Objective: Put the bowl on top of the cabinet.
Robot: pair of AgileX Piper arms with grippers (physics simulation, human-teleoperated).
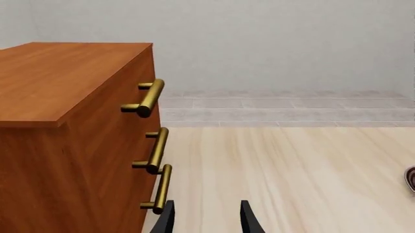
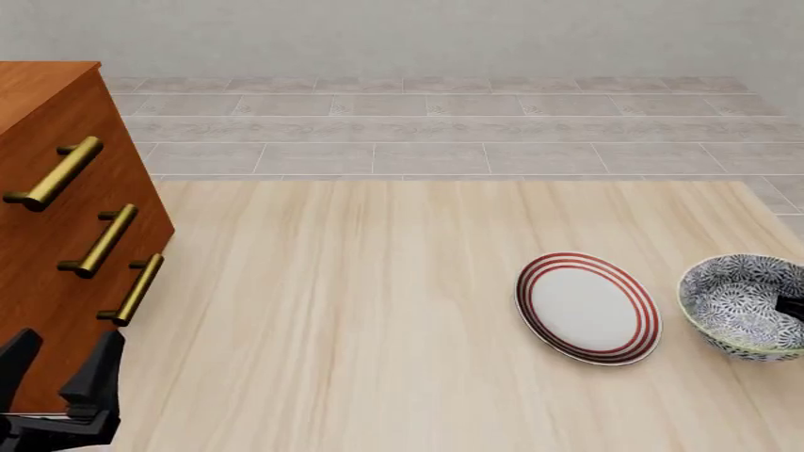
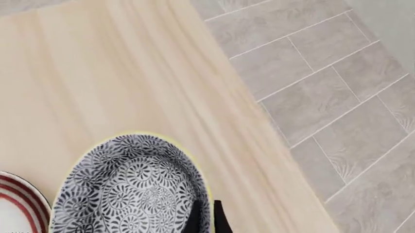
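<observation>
Your left end effector (image 2: 56, 372) sits low at the near left corner of the desk (image 2: 377, 311), fingers apart, holding nothing, beside the cabinet (image 2: 63, 235). Your right end effector (image 3: 205, 218) pinches the bowl (image 2: 741, 306) rim, beside the plate (image 2: 588, 307).

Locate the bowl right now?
Front view: the bowl sits at the table's right edge, just right of the red-ringed plate, far from the cabinet; the right gripper pinches its rim.

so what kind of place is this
Likely a simulated tabletop test scene, not a real room: a pale wood table over grey floor tiles, holding a cabinet, plate and bowl.
</observation>
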